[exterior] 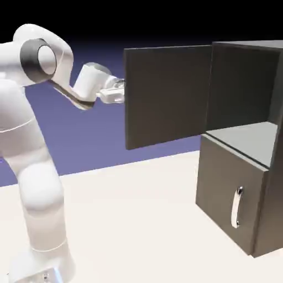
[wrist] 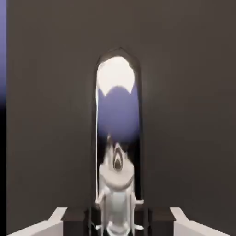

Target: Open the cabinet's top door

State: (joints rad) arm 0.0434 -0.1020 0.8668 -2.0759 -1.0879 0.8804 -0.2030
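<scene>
Dark grey-brown door (exterior: 168,97) swung open, glossy rounded handle (wrist: 118,115), white gripper (wrist: 118,222)

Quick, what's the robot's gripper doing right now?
Gripper: closed on the shiny handle of the top door, one fingertip on each side.

Door (exterior: 168,97) left of cabinet (exterior: 235,149) (exterior view)

Backdrop (exterior: 166,166) glowing plain blue-violet, going black up top; pale floor (exterior: 132,221) running below w/ bright, even light.
</scene>
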